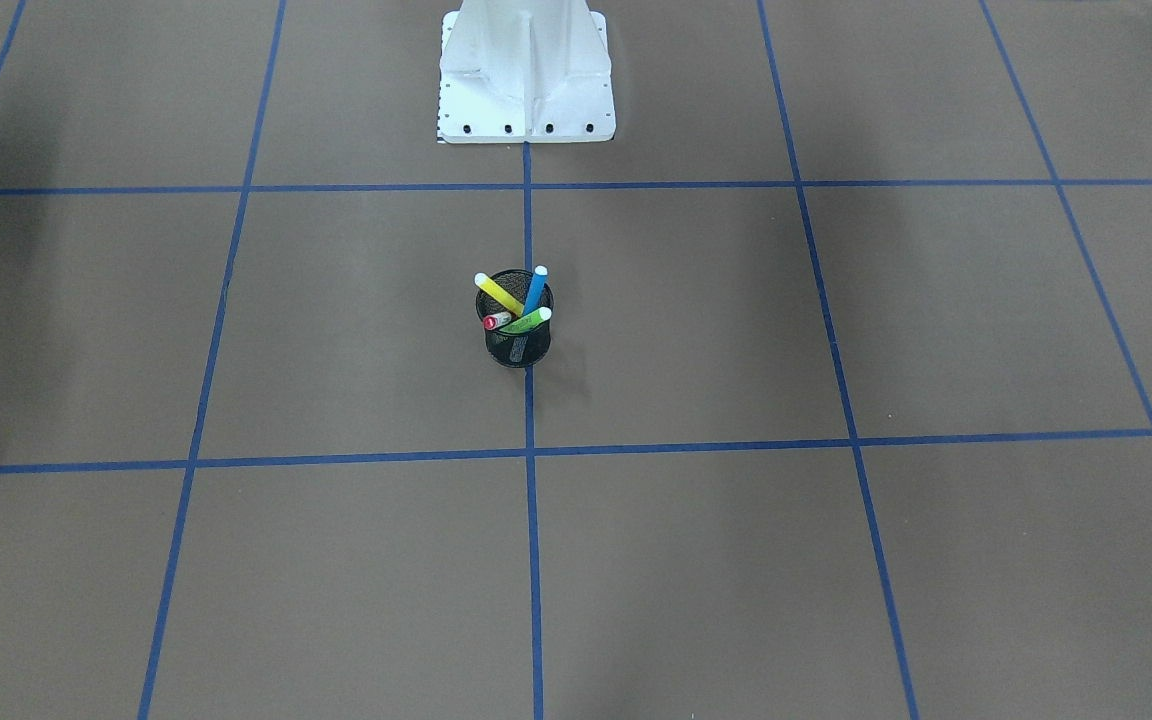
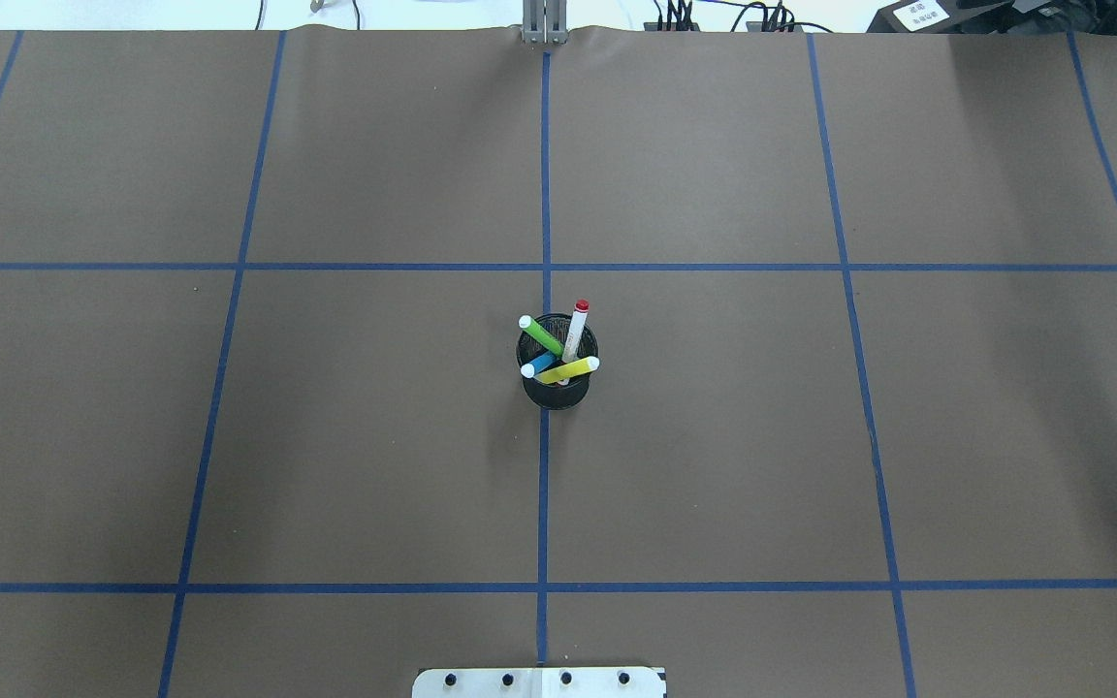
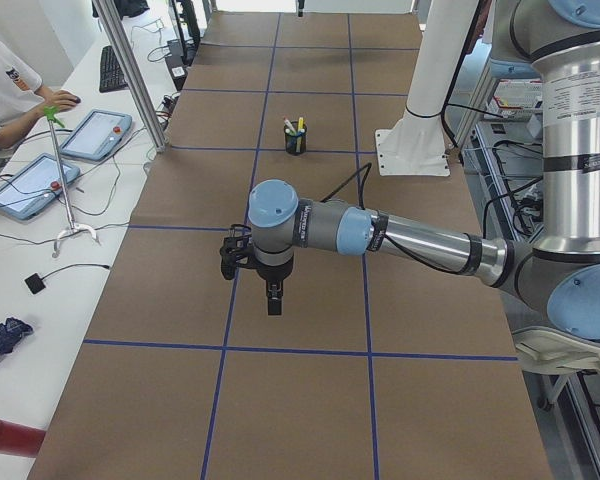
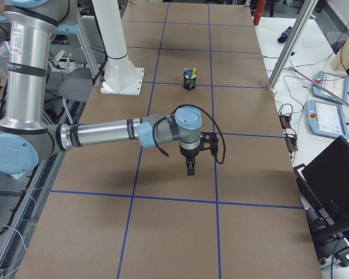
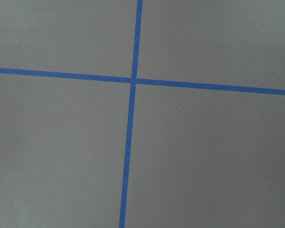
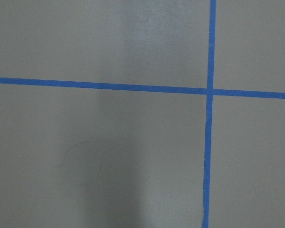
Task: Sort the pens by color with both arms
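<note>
Sorting unstarted: the pens (image 2: 544,336) all stand in the mesh cup (image 2: 557,393) mid-desk (image 2: 326,436). Left arm (image 3: 380,232) and right arm (image 4: 104,132) hang well apart from it. Whether their fingers (image 3: 273,300) are spread, I cannot tell. Next, lift out one pen.

Brown worktop (image 2: 374,436) with a blue tape grid

Tape lines (image 2: 543,485) cut it into big squares. The white side desk (image 3: 10,300) alongside has a touchscreen pendant (image 3: 95,135) and a keyboard (image 3: 111,68) on it, plus an aluminium post (image 3: 131,75) at the edge.

You get even, diffuse overhead light. The mesh cup (image 1: 518,345) casts a short, soft shadow beside its base. The pens (image 1: 533,292) in it render crisp. Broader, fainter shadows lie well apart.
</note>
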`<state>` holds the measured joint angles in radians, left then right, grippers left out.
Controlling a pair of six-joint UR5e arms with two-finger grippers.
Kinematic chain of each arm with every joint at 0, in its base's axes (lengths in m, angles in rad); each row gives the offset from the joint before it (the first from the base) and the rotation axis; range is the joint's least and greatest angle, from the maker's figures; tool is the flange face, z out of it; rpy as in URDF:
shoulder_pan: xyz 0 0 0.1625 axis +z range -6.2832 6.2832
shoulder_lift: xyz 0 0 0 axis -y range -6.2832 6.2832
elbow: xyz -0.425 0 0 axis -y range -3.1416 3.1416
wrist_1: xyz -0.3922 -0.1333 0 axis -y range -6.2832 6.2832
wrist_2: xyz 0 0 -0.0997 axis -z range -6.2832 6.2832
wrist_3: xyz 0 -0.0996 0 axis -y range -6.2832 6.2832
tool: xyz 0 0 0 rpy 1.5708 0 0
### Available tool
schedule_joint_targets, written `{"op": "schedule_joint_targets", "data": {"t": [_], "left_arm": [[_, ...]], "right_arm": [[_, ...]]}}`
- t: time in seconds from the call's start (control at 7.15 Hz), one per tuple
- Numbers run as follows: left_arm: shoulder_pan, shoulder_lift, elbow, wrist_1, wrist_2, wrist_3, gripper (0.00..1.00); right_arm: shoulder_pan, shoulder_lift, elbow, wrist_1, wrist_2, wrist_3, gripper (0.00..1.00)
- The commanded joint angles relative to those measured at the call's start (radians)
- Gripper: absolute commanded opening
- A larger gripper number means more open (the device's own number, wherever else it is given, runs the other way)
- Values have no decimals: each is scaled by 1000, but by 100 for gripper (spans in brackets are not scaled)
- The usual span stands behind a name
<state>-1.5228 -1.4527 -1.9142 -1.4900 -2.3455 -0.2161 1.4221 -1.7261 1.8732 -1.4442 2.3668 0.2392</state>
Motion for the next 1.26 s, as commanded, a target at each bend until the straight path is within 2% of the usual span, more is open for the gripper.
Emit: {"op": "schedule_joint_targets", "data": {"t": [0.0, 0.42, 0.7, 0.98, 1.12], "left_arm": [[0, 0, 1, 0, 0, 0, 100], [3, 0, 4, 4, 0, 0, 100], [4, 2, 4, 5, 0, 0, 100], [6, 2, 6, 4, 0, 1, 100], [7, 0, 6, 4, 0, 0, 100]], "right_arm": [[0, 2, 1, 4, 54, -3, 99], [-28, -9, 15, 145, 54, 29, 99], [-122, 20, 93, 148, 26, 231, 99], [-239, 135, 110, 146, 25, 418, 96], [-302, 178, 144, 146, 5, 522, 91]]}}
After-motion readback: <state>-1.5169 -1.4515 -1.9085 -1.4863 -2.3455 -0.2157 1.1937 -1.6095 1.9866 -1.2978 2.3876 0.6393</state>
